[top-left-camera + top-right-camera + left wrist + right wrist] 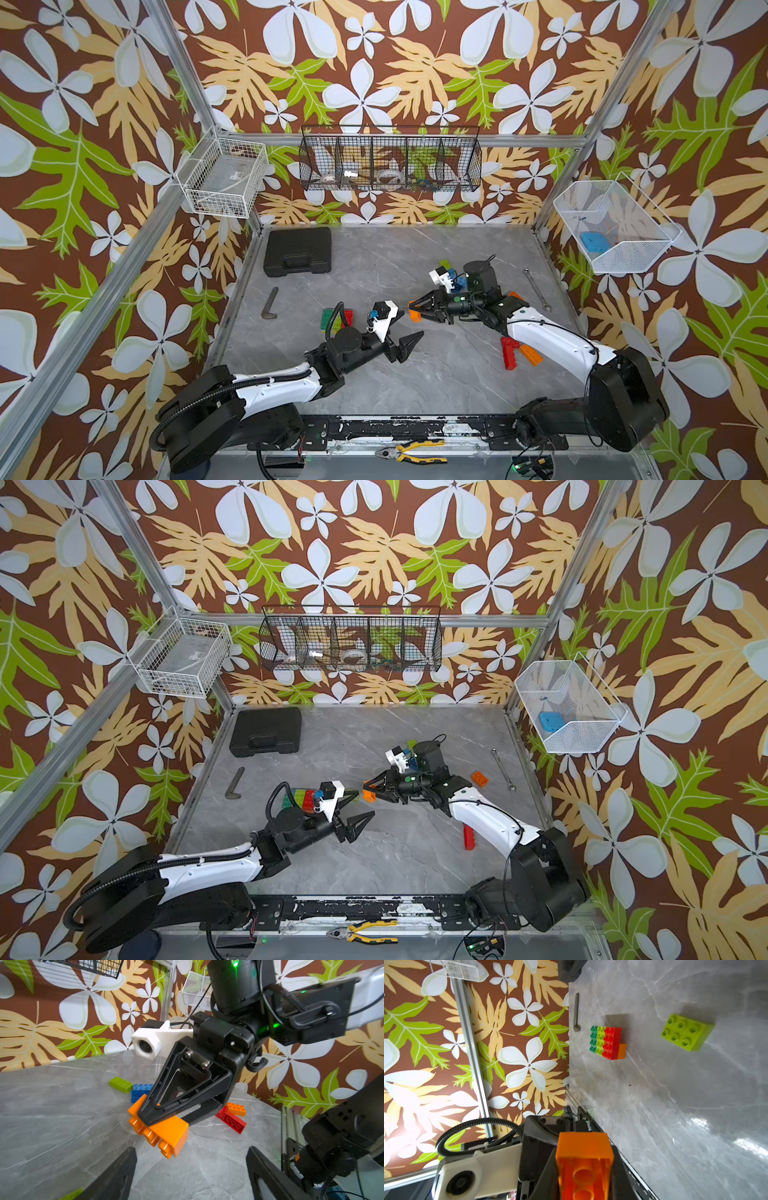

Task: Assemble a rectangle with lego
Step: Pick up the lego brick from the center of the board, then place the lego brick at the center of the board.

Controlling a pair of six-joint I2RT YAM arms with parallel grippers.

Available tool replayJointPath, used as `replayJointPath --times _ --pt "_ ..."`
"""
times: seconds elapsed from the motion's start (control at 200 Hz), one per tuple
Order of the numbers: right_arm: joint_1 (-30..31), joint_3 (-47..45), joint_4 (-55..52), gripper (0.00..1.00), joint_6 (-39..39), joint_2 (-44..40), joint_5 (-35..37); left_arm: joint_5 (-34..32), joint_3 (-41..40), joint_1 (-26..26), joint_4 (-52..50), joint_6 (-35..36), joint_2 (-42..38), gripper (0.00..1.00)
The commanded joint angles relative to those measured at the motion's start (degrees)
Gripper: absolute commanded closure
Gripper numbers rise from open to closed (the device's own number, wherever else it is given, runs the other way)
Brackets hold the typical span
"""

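My right gripper (415,309) (584,1178) is shut on an orange lego brick (414,315) (166,1134) (583,1153), held above mid-table with its studs toward the left arm. Facing it, a short gap away, my left gripper (410,327) (191,1169) is open and holds nothing. A joined block of green, lime, red and orange bricks (337,319) (607,1043) lies behind the left wrist. A loose lime brick (686,1031) lies on the table. Lime (121,1084) and blue (141,1089) bricks sit behind the right wrist. Red (509,353) and orange (532,353) bricks lie beside the right forearm.
A black case (297,251) sits at the back left, with a metal key (270,303) in front of it. A wrench (537,289) lies at the right edge. Pliers (415,453) rest on the front rail. Wire baskets (390,160) hang on the walls.
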Motion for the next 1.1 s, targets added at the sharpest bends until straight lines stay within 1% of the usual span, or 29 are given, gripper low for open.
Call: replayJointPath --times 0.0,0.085,0.205,0.3,0.365,0.465,0.646,0.706,0.816,0.876,0.921,1.016,1.096 --pt "-0.07 0.40 1.56 0.84 -0.02 -0.64 -4.87 4.81 -0.48 2.14 9.78 -1.53 1.44 0.19" --pt "0.09 0.51 1.47 0.85 -0.47 -0.92 -6.28 7.85 0.06 3.54 10.91 -1.69 2.61 0.23" --pt "0.84 1.51 -1.03 0.85 -2.95 -0.85 -7.24 9.20 1.75 3.74 9.04 0.43 3.01 0.27" --pt "1.48 1.82 -0.52 0.85 -2.80 -0.87 -7.91 10.31 2.85 3.74 8.07 1.21 3.99 0.32" --pt "2.01 2.18 -0.77 0.85 -3.22 -0.76 -8.43 10.54 3.10 3.89 8.24 1.44 4.63 0.40" --pt "2.31 2.28 -2.02 0.85 -4.29 -0.58 -8.63 10.52 3.84 4.17 8.42 1.53 4.95 0.55" --pt "2.37 2.22 -0.69 0.83 -3.62 -0.67 -8.73 11.41 4.99 4.26 7.27 1.63 5.30 0.74" --pt "2.35 2.10 -0.08 0.78 -3.10 -0.59 -8.55 11.73 5.34 4.26 6.55 1.37 5.31 0.80" --pt "2.20 2.18 0.25 0.61 -2.82 -0.67 -7.08 11.45 5.66 4.29 4.84 0.71 4.57 0.89" --pt "1.59 1.95 0.56 0.53 -2.70 -1.08 -5.85 10.88 5.74 4.26 3.02 0.18 3.88 0.96" --pt "0.68 1.52 1.11 0.49 -2.26 -1.41 -5.17 10.56 5.83 4.31 1.19 0.08 3.34 1.00" --pt "-2.59 0.57 0.30 0.42 -2.62 -2.44 -2.99 8.72 6.15 4.26 -4.61 -1.16 2.23 1.00" --pt "-8.02 -0.61 -2.65 0.38 -4.46 -4.24 -0.29 5.45 8.15 4.26 -14.52 -2.16 1.81 1.00"
